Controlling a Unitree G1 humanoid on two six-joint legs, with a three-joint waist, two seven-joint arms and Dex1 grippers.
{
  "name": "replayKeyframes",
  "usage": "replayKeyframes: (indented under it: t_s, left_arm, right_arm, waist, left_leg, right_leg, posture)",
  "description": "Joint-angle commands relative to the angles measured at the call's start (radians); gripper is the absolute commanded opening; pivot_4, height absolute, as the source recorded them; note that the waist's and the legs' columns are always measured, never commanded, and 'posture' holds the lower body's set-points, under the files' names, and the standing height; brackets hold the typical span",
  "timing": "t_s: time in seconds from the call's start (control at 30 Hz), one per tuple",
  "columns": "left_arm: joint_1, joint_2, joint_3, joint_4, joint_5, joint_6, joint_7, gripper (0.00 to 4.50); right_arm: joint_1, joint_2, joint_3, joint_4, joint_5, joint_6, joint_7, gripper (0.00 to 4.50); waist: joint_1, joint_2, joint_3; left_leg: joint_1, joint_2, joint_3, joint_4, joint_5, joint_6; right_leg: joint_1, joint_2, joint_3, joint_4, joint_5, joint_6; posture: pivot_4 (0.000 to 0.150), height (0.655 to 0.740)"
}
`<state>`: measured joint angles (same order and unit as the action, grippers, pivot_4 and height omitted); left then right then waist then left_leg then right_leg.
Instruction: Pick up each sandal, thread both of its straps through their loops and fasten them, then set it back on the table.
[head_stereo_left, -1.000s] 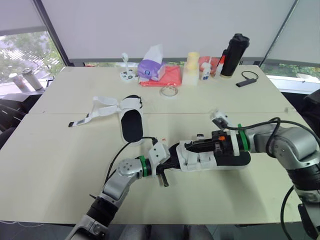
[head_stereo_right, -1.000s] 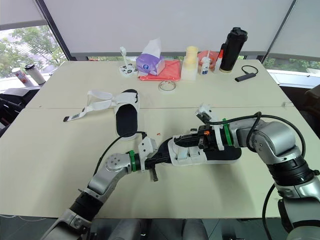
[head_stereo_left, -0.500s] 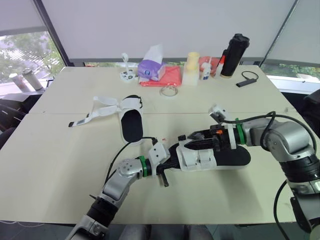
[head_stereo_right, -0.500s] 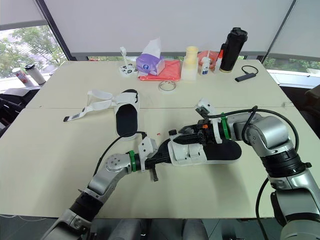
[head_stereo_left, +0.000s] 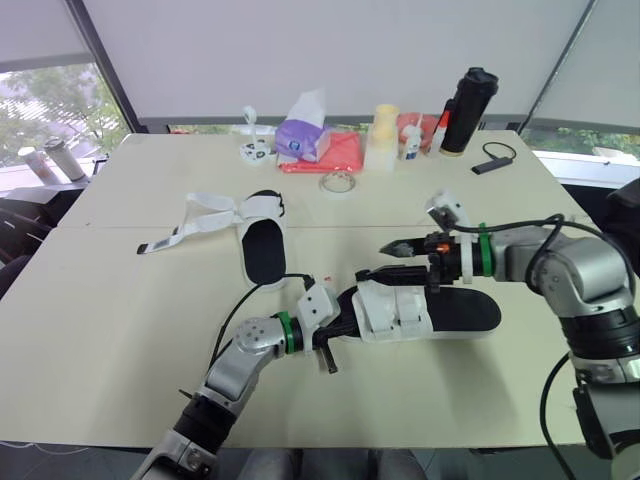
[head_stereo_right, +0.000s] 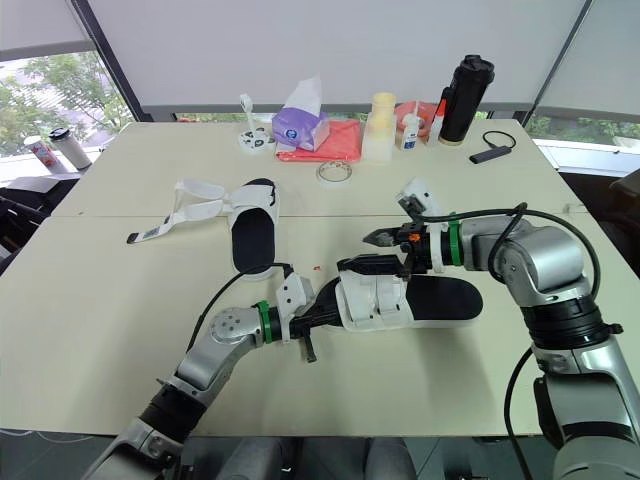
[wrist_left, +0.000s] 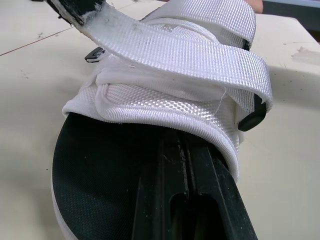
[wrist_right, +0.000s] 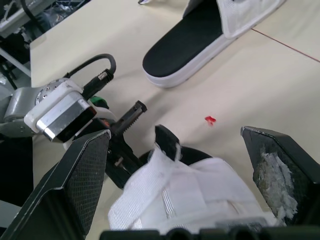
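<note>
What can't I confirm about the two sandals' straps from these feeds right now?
- Near sandal: the end of its top strap runs off the edge of the left wrist view. In the eye views it is too small to tell whether it is pressed down.
- The near sandal's side away from the head camera is hidden by the sandal itself.
- Far sandal: its loops are too small in the eye views, and its straps are cut off by the right wrist view's edge.

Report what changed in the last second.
The right pincer lifted off the straps of the near sandal and now hovers open above them. The left pincer remains at its toe end; the near sandal and the far sandal have not moved.
</note>
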<state>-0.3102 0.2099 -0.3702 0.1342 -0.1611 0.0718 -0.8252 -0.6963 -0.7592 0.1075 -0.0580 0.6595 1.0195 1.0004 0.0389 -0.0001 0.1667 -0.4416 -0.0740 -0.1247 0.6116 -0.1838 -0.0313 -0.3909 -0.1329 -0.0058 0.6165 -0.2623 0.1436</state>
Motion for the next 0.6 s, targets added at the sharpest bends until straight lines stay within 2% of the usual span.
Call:
replayKeyframes:
  t_s: [0.03,0.43,0.47,0.53,0.6]
  left_arm:
    - [0.021,0.007,-0.013,0.065,0.039,0.029,0.012,0.0]
    - [0.029,0.005,-0.01,0.054,0.041,0.036,0.023,0.0]
    - [0.033,0.007,-0.009,0.05,0.042,0.037,0.025,0.0]
    - [0.039,0.018,-0.008,0.041,0.041,0.035,0.018,0.0]
    - [0.045,0.028,-0.008,0.031,0.037,0.036,0.006,0.0]
  right_arm:
    - [-0.021,0.028,0.009,-0.013,-0.005,0.005,-0.003,4.49]
    - [-0.023,0.08,0.052,-0.009,-0.023,0.03,0.012,4.49]
    - [-0.022,0.082,0.05,-0.013,-0.019,0.034,0.013,3.99]
    - [-0.019,0.083,0.045,-0.021,-0.01,0.045,0.015,3.31]
    - [-0.018,0.084,0.043,-0.026,-0.007,0.052,0.014,2.18]
  waist:
    - [0.001,0.0,0.0]
    - [0.0,0.0,0.0]
    - [0.0,0.0,0.0]
    - [-0.001,0.0,0.0]
    - [-0.002,0.0,0.0]
  left_leg:
    - [0.0,0.0,0.0,0.0,0.0,0.0]
    - [0.0,0.0,0.0,0.0,0.0,0.0]
    - [0.0,0.0,0.0,0.0,0.0,0.0]
    - [0.0,-0.001,0.0,0.0,0.0,0.0]
    - [0.0,0.0,0.0,0.0,0.0,0.0]
  right_leg:
    - [0.0,0.0,0.0,0.0,0.0,0.0]
    - [-0.001,0.0,0.0,0.0,0.0,0.0]
    - [-0.001,0.0,0.0,0.0,0.0,0.0]
    - [-0.001,0.0,0.0,0.0,0.0,0.0]
    - [-0.001,0.0,0.0,0.001,0.0,0.0]
  posture:
    - [0.15,0.74]
    - [0.15,0.74]
    - [0.15,0.74]
    - [0.15,0.74]
    - [0.15,0.74]
